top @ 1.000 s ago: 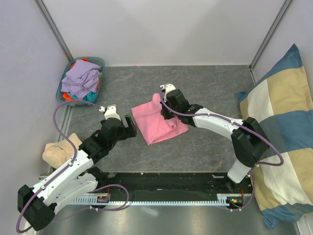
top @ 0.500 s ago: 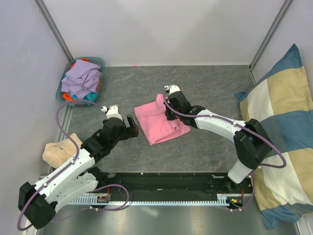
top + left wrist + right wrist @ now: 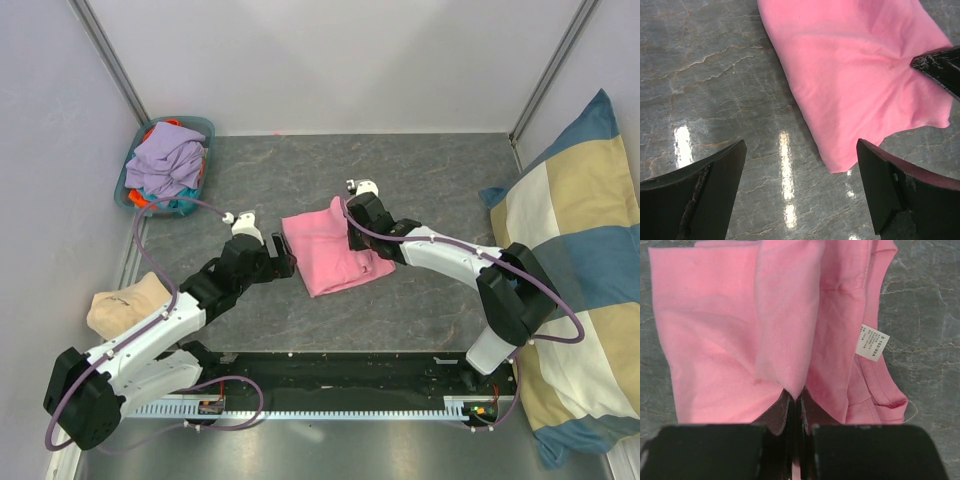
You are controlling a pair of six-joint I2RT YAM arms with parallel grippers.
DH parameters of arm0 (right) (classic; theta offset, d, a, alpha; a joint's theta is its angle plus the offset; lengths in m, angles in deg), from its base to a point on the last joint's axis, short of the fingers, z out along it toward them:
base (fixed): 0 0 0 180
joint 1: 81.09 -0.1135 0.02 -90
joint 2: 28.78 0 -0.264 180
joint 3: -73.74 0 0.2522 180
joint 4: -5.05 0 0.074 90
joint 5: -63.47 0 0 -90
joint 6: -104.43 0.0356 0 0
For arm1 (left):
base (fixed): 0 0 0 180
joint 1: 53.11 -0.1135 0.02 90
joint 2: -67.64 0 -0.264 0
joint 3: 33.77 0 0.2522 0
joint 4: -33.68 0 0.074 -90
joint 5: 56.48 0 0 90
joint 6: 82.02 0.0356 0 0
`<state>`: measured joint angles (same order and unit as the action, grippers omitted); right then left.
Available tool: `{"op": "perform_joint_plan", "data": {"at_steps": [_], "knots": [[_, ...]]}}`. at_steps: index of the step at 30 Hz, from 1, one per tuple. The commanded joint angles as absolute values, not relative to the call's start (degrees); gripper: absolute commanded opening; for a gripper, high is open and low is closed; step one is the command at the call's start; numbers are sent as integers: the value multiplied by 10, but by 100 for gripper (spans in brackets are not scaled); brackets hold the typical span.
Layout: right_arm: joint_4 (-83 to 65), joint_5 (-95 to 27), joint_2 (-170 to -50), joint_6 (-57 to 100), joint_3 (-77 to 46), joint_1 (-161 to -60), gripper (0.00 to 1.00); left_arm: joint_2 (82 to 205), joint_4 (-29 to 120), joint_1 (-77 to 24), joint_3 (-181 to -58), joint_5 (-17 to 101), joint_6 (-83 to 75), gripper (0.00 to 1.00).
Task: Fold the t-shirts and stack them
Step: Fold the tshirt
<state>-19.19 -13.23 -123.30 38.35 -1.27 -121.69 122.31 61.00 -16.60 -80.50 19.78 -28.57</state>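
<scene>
The bright pink t-shirt [image 3: 325,255] lies partly folded in the middle of the grey table. Its white neck label [image 3: 870,341] shows in the right wrist view. My right gripper [image 3: 348,240] is shut on a pinched fold of the pink t-shirt [image 3: 790,330], pulling it up into a ridge. My left gripper [image 3: 280,255] stands wide open just left of the shirt, low over the table; its fingers [image 3: 710,185] hold nothing, and the pink t-shirt [image 3: 855,75] lies just ahead of them. More t-shirts, lavender [image 3: 165,160] on top with teal and orange under it, fill the bin at the back left.
A teal bin [image 3: 207,128] sits in the far left corner. A tan folded cloth [image 3: 120,305] lies at the left edge beside my left arm. The large blue-and-cream checked cushion [image 3: 575,270] leans along the right side. Walls close in behind and left.
My left gripper has moved right, up to the pink shirt's left edge. My right gripper has drawn its pinched fold a little right and nearer, shifting the shirt with it.
</scene>
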Motion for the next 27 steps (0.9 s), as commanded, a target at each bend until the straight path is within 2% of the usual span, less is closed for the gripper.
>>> {"op": "perform_joint_plan", "data": {"at_steps": [1,6,9,10,13,16,20,27], "knots": [[-236,-83,-1216,422,0,-1213,3,1224,575,-165,-813,209,-280,99],[-264,-69,-1215,440,12,-1213,1,1222,575,-165,-803,210,-283,99],[-275,-60,-1218,447,19,-1213,28,1223,574,-165,-803,211,-282,99],[-278,-50,-1217,449,19,-1213,44,1224,575,-165,-803,211,-283,99],[-293,-12,-1198,453,13,-1213,62,1225,575,-165,-806,212,-280,99],[-305,25,-1162,447,3,-1213,69,1226,572,-165,-806,215,-279,99],[-289,41,-1139,413,-7,-1212,71,1230,570,-165,-803,219,-281,99],[-231,-3,-1225,355,-77,-1193,72,1220,568,-166,-793,219,-283,99]]}}
